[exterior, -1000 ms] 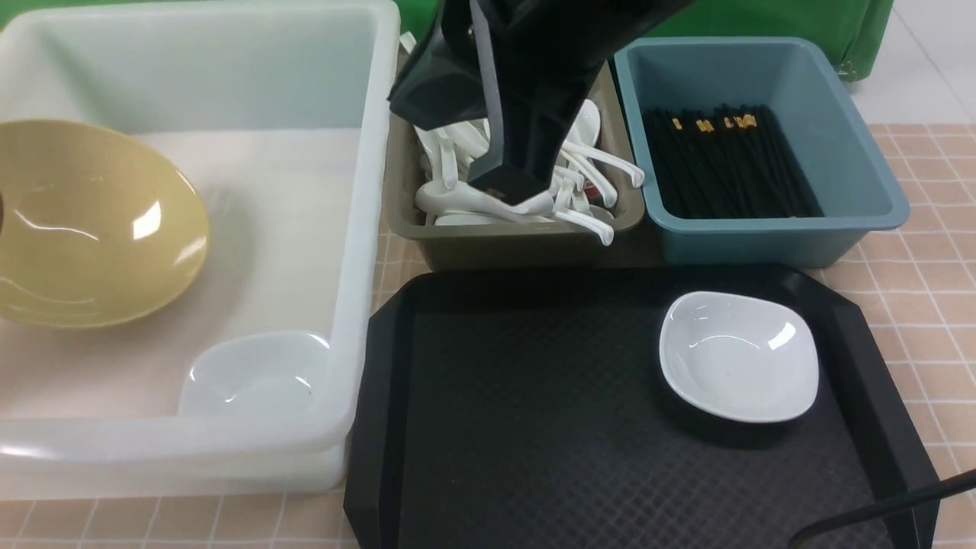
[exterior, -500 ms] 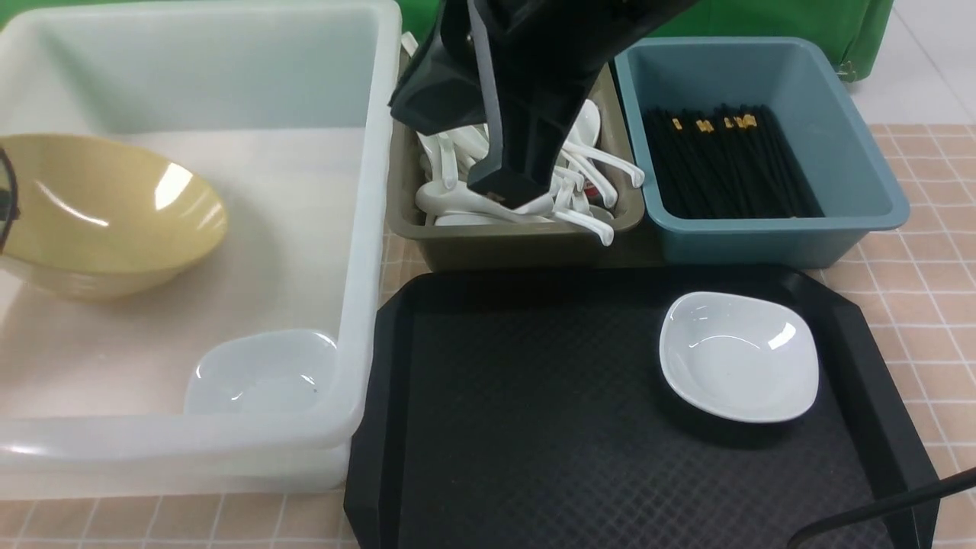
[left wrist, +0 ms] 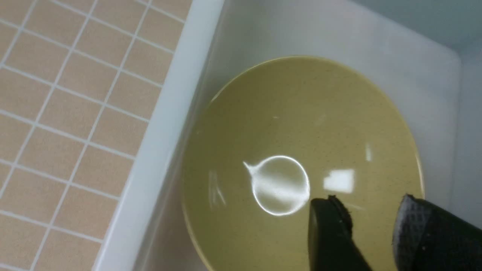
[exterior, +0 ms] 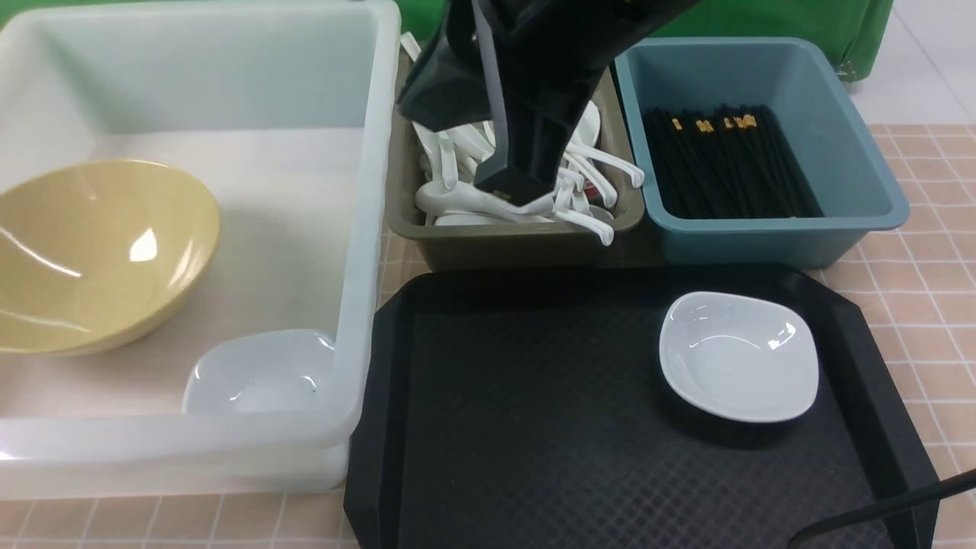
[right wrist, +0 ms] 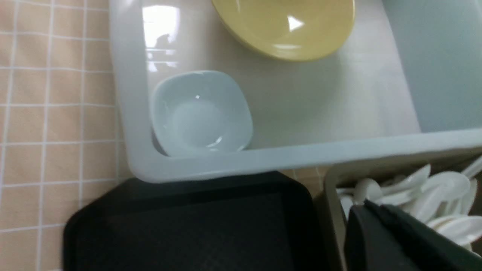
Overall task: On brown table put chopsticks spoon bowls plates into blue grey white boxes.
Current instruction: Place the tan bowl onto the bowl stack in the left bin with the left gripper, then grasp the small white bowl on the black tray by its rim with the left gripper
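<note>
The mustard-yellow bowl (exterior: 99, 252) lies tilted inside the big white box (exterior: 366, 229), free of any gripper. My left gripper (left wrist: 371, 210) hovers just above the bowl (left wrist: 301, 165), open, with nothing between its fingers (left wrist: 329, 226). One white plate (exterior: 259, 374) sits in the white box's near corner, and another plate (exterior: 738, 357) rests on the black tray (exterior: 534, 427). White spoons (exterior: 587, 164) fill the grey box (exterior: 503, 244). Black chopsticks (exterior: 724, 164) lie in the blue box (exterior: 854, 175). My right gripper (exterior: 511, 187) is shut over the spoons (right wrist: 425, 195).
The brown table (exterior: 930, 252) shows to the right of the tray and along the front edge. The right arm's black body (exterior: 534, 69) hides the back of the grey box. A green cloth (exterior: 801, 19) hangs behind the boxes.
The bowl was let go by the left gripper and has dropped and settled in the white box. The left gripper opened and left the front view. The right arm barely shifted.
</note>
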`<state>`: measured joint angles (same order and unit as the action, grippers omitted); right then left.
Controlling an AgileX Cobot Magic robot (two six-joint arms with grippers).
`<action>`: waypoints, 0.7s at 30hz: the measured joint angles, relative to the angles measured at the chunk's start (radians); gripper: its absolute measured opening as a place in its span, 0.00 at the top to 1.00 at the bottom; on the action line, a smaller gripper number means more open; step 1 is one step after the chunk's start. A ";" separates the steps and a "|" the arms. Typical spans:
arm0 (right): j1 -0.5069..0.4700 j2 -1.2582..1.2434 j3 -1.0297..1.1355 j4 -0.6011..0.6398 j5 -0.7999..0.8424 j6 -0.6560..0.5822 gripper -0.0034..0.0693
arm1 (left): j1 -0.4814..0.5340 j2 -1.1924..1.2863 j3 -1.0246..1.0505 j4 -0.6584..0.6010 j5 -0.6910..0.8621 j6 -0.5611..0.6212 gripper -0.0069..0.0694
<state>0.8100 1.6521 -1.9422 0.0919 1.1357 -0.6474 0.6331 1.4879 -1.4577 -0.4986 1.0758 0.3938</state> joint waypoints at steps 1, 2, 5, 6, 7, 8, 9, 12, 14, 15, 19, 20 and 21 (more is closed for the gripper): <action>0.000 -0.001 0.000 -0.040 0.000 0.030 0.89 | -0.022 -0.020 -0.001 0.002 -0.001 0.002 0.70; 0.000 -0.001 0.000 -0.067 0.000 0.052 0.89 | -0.049 -0.035 -0.002 0.003 -0.001 0.005 0.75; -0.022 -0.003 0.000 -0.171 0.017 0.163 0.89 | -0.210 -0.076 -0.004 0.002 0.000 0.040 0.88; -0.042 -0.004 0.000 -0.188 0.038 0.190 0.89 | -0.266 -0.079 -0.004 0.001 0.000 0.054 0.90; -0.063 -0.004 0.000 -0.198 0.057 0.212 0.89 | -0.340 -0.080 -0.004 0.001 -0.001 0.070 0.91; -0.090 -0.005 0.000 -0.207 0.088 0.237 0.89 | -0.431 -0.072 -0.004 0.003 -0.001 0.097 0.91; -0.110 -0.006 0.001 -0.211 0.102 0.256 0.89 | -0.492 -0.064 -0.004 0.011 -0.004 0.116 0.91; -0.183 -0.023 0.040 -0.217 0.115 0.312 0.89 | -0.709 -0.022 -0.004 0.068 -0.034 0.219 0.91; -0.233 -0.050 0.093 -0.218 0.116 0.354 0.89 | -0.840 0.019 -0.004 0.135 -0.075 0.296 0.91; -0.244 -0.065 0.119 -0.219 0.116 0.366 0.89 | -0.890 0.033 -0.004 0.165 -0.094 0.321 0.91; -0.285 -0.153 0.248 -0.221 0.117 0.411 0.89 | -1.080 0.086 -0.004 0.283 -0.179 0.338 0.91; -0.293 -0.194 0.298 -0.220 0.114 0.425 0.89 | -1.153 0.112 -0.004 0.316 -0.212 0.301 0.91; -0.300 -0.237 0.349 -0.219 0.105 0.444 0.89 | -1.208 0.138 -0.004 0.342 -0.249 0.243 0.91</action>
<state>0.5096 1.4149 -1.5932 -0.1270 1.2411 -0.2034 -0.5748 1.6262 -1.4620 -0.1571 0.8270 0.6365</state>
